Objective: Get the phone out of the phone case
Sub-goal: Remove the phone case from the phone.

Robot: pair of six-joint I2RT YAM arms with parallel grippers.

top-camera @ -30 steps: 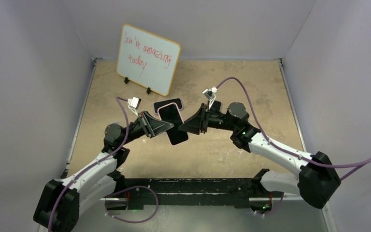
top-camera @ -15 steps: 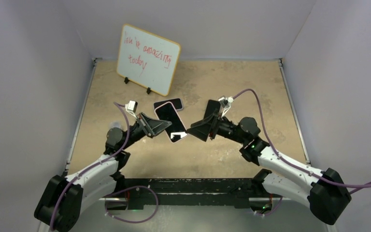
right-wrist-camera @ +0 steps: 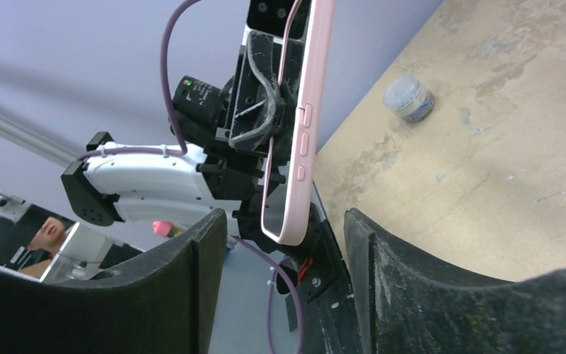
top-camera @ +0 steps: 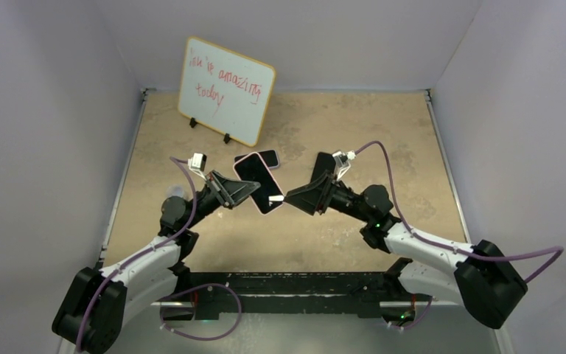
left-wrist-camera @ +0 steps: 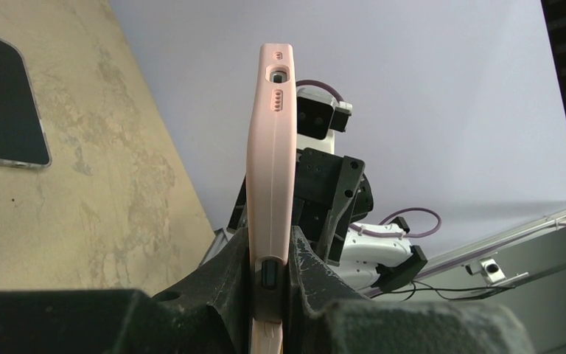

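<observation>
**A:** Where is the phone (top-camera: 258, 183)?

**B:** It is off the worktop (top-camera: 354, 125), in the air over its middle and a little nearer the left edge. It sits inside the pink phone case (left-wrist-camera: 269, 147), and in the overhead view its dark screen faces up at a tilt.

**A:** What holds it?

**B:** The left gripper (left-wrist-camera: 269, 254) does. It is clenched across the case's thickness, with one finger on each broad face. The end of the case with the port and speaker holes juts out past the fingers.

**A:** And the right gripper (right-wrist-camera: 286, 217)?

**B:** It is released, jaws spread wide. In its wrist view one corner of the case hangs in the gap between the two fingers (right-wrist-camera: 184, 295). The corner seems to touch neither finger, though the overhead view is too small to settle that.

**A:** What else is there?

**B:** A second phone (top-camera: 267, 157) lies flat on the worktop, beyond the held one toward the far edge. A whiteboard (top-camera: 225, 90) with red writing stands propped near the far left corner. A small jar (right-wrist-camera: 407, 97) stands on the worktop, well apart from both phones.
</observation>
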